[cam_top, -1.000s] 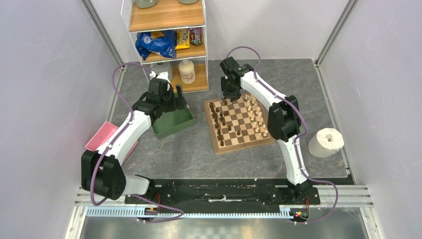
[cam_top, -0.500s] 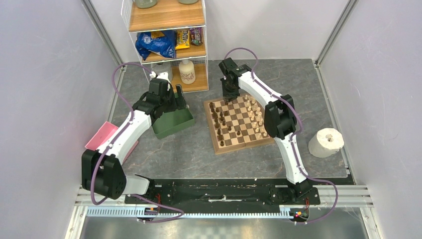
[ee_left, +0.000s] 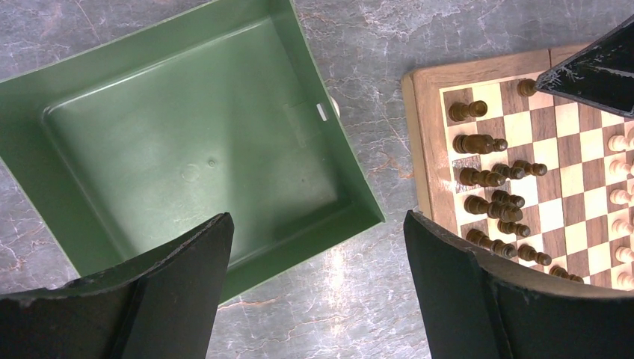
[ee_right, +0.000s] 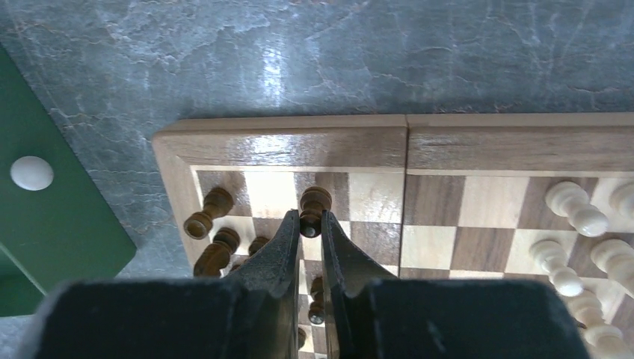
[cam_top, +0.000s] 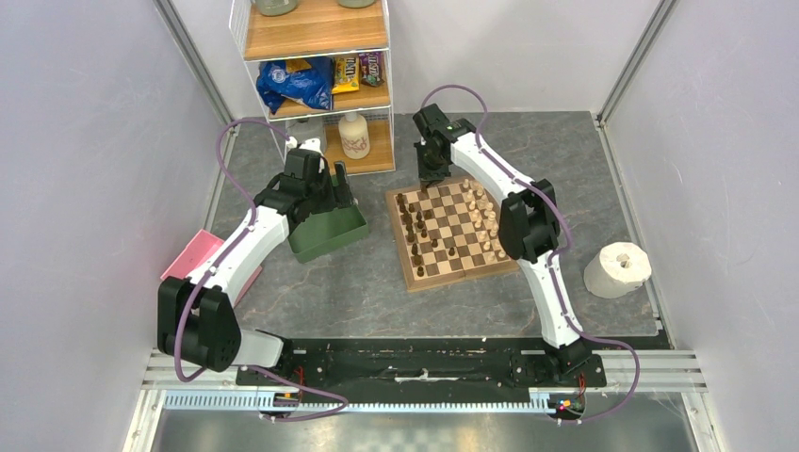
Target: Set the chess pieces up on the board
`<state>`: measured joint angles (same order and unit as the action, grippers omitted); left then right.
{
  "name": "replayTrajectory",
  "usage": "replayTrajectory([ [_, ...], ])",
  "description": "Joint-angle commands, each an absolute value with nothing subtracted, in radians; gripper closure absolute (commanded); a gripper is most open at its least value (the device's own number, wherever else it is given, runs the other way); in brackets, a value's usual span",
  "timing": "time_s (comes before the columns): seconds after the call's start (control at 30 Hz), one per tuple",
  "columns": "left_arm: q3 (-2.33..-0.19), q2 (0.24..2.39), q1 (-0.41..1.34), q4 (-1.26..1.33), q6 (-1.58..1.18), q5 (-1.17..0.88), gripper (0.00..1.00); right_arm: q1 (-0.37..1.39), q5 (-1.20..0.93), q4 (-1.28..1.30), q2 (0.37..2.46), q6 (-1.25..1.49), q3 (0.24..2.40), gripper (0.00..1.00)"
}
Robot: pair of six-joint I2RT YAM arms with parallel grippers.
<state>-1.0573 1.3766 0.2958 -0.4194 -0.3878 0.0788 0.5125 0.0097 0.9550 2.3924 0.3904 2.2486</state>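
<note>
Square wooden board (cam_top: 462, 275) in the middle of the table, dark brown and tan checks, pale border. Carries tiny dark brown pieces (cam_top: 417, 231) on its left side, cream pieces (cam_top: 488, 226) on its right. Left of it, left gripper (ee_left: 318, 221) above green tray (ee_left: 187, 149), fingers wide apart, holding nothing. At the far left corner, right gripper (ee_right: 310, 217) pinched together on one dark piece (ee_right: 314, 200).

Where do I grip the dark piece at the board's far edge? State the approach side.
Pinch the dark piece by its narrow body below the rounded head, from above: it stands upright with other dark pieces close beside. The right gripper is shut on it so.
</note>
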Motion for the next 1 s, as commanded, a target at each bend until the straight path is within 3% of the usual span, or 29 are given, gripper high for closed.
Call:
replayTrajectory([
  [0.0, -1.091, 1.377, 0.291, -0.413, -0.375, 0.103, 0.09, 0.541, -0.026, 0.944, 2.423, 0.388, 2.319, 0.86],
  [0.47, -1.089, 1.377, 0.290, -0.412, -0.379, 0.099, 0.09, 0.570, -0.006, 0.964, 2.463, 0.372, 2.362, 0.82],
  [0.67, -1.091, 1.377, 0.291, -0.413, -0.380, 0.098, 0.09, 0.572, 0.022, 0.972, 2.459, 0.367, 2.377, 0.65],
  [0.97, -1.094, 1.380, 0.291, -0.413, -0.377, 0.091, 0.09, 0.571, 0.022, 0.973, 2.379, 0.361, 2.372, 0.57],
])
